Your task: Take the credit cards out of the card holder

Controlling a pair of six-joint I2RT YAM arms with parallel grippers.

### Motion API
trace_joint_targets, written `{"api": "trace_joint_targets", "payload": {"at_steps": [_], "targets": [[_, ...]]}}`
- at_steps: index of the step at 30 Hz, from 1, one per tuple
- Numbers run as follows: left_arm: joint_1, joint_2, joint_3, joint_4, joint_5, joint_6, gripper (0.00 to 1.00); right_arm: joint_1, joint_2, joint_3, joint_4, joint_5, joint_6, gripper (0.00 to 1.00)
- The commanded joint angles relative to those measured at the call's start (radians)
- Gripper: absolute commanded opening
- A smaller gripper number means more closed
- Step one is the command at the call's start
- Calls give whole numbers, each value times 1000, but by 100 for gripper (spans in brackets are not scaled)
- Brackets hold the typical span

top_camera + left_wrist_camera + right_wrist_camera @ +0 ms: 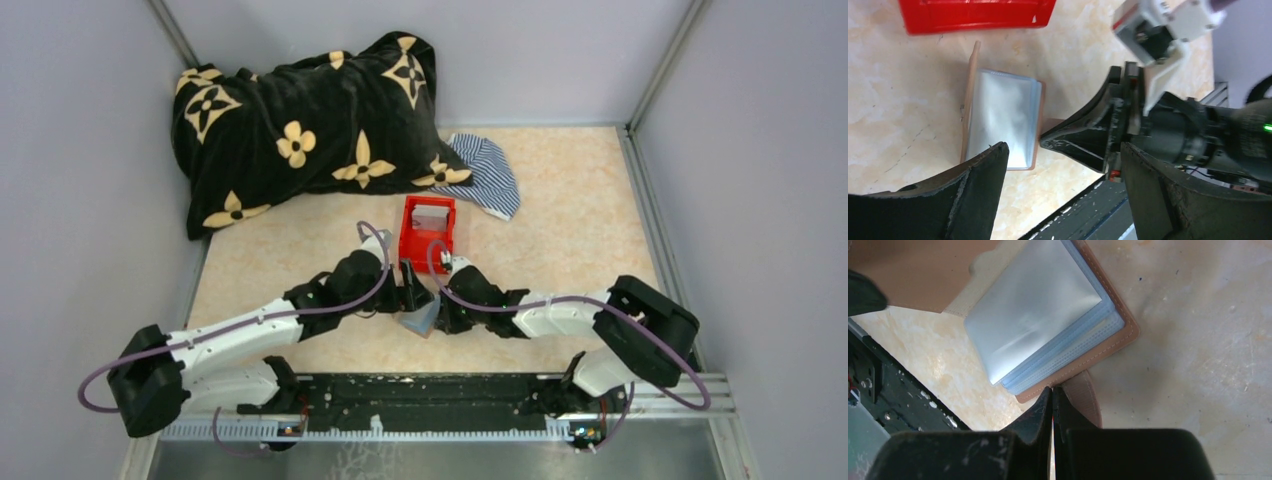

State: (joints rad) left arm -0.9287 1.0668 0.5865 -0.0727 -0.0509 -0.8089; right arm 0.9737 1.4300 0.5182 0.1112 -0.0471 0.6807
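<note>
Table, seen from above: pale marbled table (pixel 560 200) between grey walls, with a black flowered cushion (pixel 310 120) and a striped cloth (pixel 485 175) at the far side.
Bin: red bin (pixel 428 235) just beyond the arms' meeting point, something flat and grey inside, too small to call cards.
Wallet: wallet (pixel 420 322) lying on the table towards the near edge, mostly hidden, with the left gripper (pixel 410 292) and right gripper (pixel 445 315) meeting over it.
Left wrist view, left gripper: fingers spread wide, nothing between them, hovering above the wallet's near end.
Left wrist view, wallet: spread open, clear sleeves (pixel 1003 117) facing up and washed out by glare, red bin a little way past it.
Left wrist view, right gripper: closed tips touching the brown strap (pixel 1050 124) on the wallet's side.
Right wrist view, right gripper: fingers pressed together, only a slit left, strap running in under the tips; cannot tell whether pinched or merely pressed down.
Right wrist view, cards: stacked sleeves silvery and reflective, no card edge clearly showing, so contents not certain.
Step in hand: probably steadying the opened wallet by its strap, leaving the left gripper free for a pull.
Next move: likely calls for narrowing the left fingers, reaching a sleeve's open edge, nipping a card's edge and sliding it out along the pocket.
Care needed: firm hold on the strap, or the whole wallet dragged along with the card.
</note>
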Motion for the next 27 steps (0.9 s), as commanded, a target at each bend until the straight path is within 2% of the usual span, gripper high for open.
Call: {"api": "trace_joint_targets", "payload": {"at_steps": [1, 6, 12, 19, 27], "targets": [[2, 72, -27, 60, -12, -3, 88, -8, -28, -39, -7, 8, 20, 0], [27, 106, -77, 78, -101, 22, 88, -24, -48, -71, 0, 13, 36, 0], [116, 182, -156, 157, -33, 31, 86, -82, -56, -92, -7, 15, 23, 0], [116, 234, -184, 179, -9, 17, 85, -153, -33, -55, -36, 4, -35, 0], [82, 224, -272, 264, 62, -101, 83, -212, 24, -8, 6, -61, -48, 0]]}}
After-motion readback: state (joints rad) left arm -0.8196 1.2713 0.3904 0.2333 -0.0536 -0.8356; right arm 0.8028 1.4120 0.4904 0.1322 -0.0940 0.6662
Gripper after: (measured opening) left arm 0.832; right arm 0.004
